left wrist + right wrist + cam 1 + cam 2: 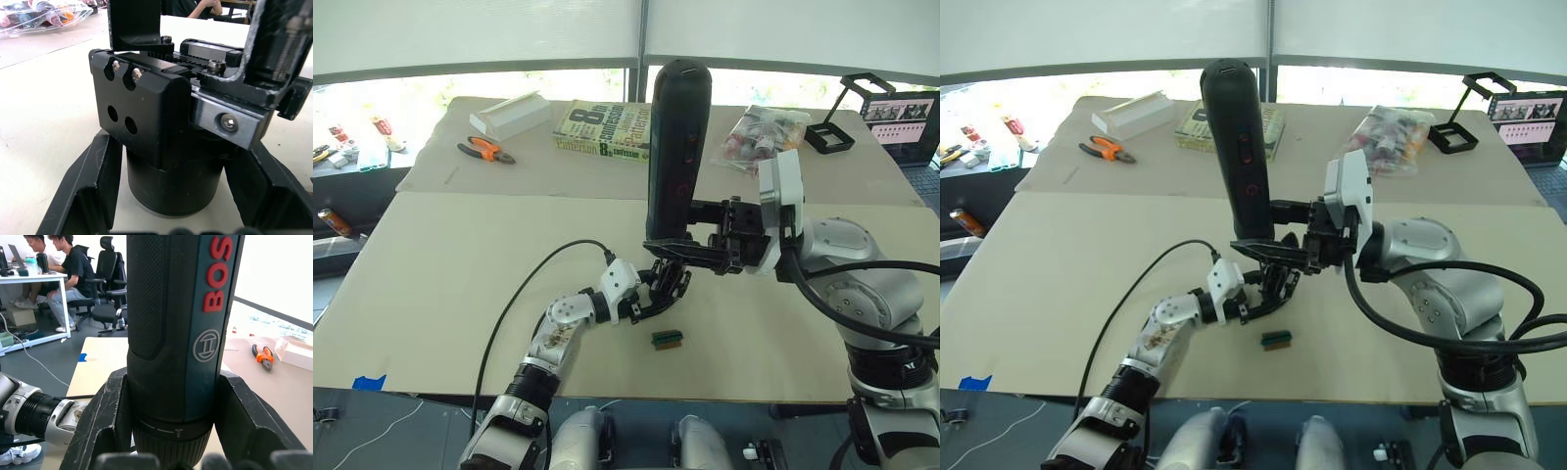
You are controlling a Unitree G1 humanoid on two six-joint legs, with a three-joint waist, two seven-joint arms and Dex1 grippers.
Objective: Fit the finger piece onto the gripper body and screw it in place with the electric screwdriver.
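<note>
Screwing stage: right end effector (1268, 250) clamped around upright electric screwdriver (1239, 147), left end effector (661, 294) gripping gripper body (161, 122) at frame centre. Next, probably keeping bit aligned with screw.

The electric screwdriver (171, 333) has a matt, finely textured rubbery grip, while the gripper body (146, 112) looks like smooth black plastic with shiny metal screws.

Office-lab, people (63, 269) at desk (29, 281), swivel chairs (105, 293), laptop (904, 119)
</note>
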